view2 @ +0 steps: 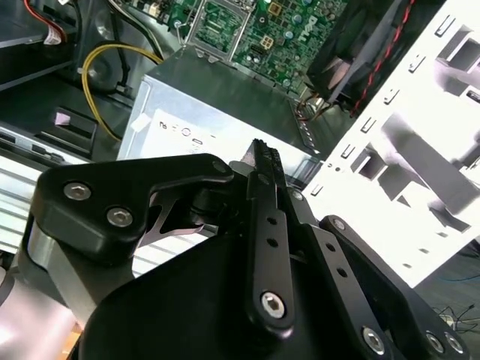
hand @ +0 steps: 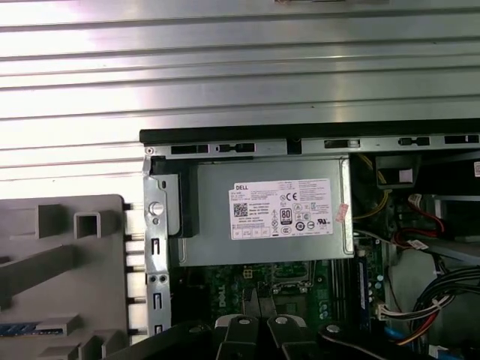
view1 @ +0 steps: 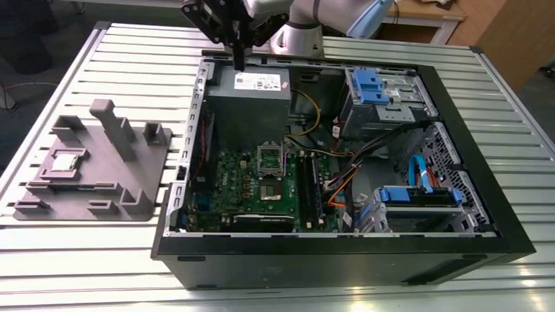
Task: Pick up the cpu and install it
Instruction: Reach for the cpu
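The cpu (view1: pixel 67 160), a small pale square chip, lies flat on the grey moulded tray (view1: pixel 87 188) at the exterior view's left, outside the computer case. My gripper (view1: pixel 238 64) hangs above the far edge of the open case, over the grey power supply (view1: pixel 251 91), well away from the cpu. In both wrist views its two black fingers (hand: pixel 255 304) press together with nothing between them, so the gripper (view2: pixel 266 154) is shut and empty. The metal socket frame (view1: pixel 271 157) stands on the green circuit board (view1: pixel 251 188) inside the case.
The black case (view1: pixel 347 260) lies open on a slatted metal table (view1: pixel 104 65). Cables (view1: pixel 347 179), blue drive brackets (view1: pixel 416 195) and a drive cage (view1: pixel 381 97) crowd the exterior view's right half. Upright posts (view1: pixel 113 127) rise from the tray.
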Controlling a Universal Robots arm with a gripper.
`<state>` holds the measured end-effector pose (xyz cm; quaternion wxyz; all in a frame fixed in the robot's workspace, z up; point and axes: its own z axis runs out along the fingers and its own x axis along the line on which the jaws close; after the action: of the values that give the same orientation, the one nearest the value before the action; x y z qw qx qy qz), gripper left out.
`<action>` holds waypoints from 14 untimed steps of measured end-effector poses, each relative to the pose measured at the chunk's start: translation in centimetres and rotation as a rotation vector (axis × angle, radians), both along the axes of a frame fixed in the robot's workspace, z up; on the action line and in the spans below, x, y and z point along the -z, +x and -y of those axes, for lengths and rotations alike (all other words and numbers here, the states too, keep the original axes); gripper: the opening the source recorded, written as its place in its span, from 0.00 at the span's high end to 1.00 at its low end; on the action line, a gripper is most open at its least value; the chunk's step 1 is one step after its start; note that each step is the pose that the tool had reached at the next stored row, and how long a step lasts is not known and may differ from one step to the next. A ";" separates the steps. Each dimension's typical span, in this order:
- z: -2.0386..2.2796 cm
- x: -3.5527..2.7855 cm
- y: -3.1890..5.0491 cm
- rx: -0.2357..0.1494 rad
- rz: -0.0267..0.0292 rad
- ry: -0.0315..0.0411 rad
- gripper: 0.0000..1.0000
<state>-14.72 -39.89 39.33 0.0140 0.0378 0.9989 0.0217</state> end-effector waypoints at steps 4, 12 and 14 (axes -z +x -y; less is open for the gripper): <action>0.00 0.00 -0.65 0.000 0.0014 0.0000 0.89; 0.00 0.00 -1.84 0.000 0.0045 0.0000 0.89; 0.00 0.00 -2.15 0.000 0.0051 0.0001 0.89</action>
<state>-16.87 -39.89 39.33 0.0166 0.0378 0.9989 0.0219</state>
